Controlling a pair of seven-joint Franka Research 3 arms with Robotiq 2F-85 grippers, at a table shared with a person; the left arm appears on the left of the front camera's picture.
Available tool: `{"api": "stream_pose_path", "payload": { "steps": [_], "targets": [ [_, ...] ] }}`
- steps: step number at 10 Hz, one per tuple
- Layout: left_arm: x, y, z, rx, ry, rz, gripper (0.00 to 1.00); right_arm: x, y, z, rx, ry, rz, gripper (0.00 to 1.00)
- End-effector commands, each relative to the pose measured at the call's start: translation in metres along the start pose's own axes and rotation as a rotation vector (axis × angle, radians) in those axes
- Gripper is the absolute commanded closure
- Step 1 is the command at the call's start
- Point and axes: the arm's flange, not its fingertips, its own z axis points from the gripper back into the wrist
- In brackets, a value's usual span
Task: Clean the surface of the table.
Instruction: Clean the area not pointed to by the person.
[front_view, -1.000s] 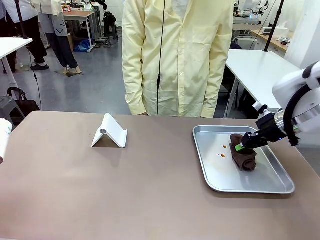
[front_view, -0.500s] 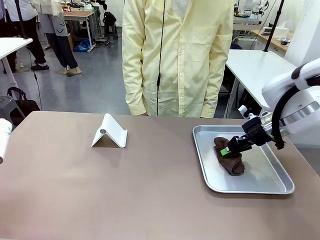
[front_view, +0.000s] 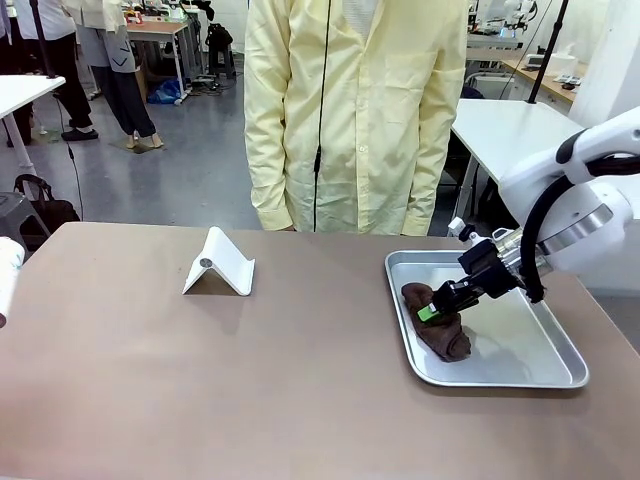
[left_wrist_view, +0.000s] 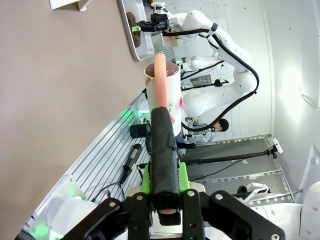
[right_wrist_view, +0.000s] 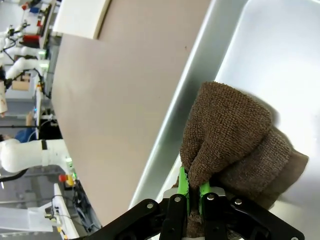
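My right gripper (front_view: 430, 312) is shut on a folded brown cloth (front_view: 441, 333) and presses it onto the left part of a silver tray (front_view: 505, 379). The tray lies on the greyish-brown table (front_view: 250, 380) at the right. In the right wrist view the green-padded fingers (right_wrist_view: 192, 187) pinch the cloth (right_wrist_view: 230, 130) close to the tray's rim (right_wrist_view: 200, 75). At the front view's left edge shows the end of a white roller (front_view: 6, 272). In the left wrist view my left gripper (left_wrist_view: 160, 112) is shut on the black handle of this roller (left_wrist_view: 163, 85), which has a brown end and a pink frame.
A white folded stand (front_view: 220, 265) sits on the table's far left half. A person in a pale yellow coat (front_view: 355, 110) stands at the far edge, near its middle. White-topped tables stand behind at the right (front_view: 510, 135).
My right gripper has dragged the brown cloth leftward across the tray. The small brown spots seen on the tray a second ago no longer show.
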Motion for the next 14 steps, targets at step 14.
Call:
{"api": "stream_pose_path", "payload": {
  "steps": [14],
  "targets": [
    [0.001, -0.004, -0.001, -0.002, -0.008, -0.006, 0.78, -0.046, -0.027, 0.109, 0.185, -0.375, -0.104, 0.91]
  ]
}}
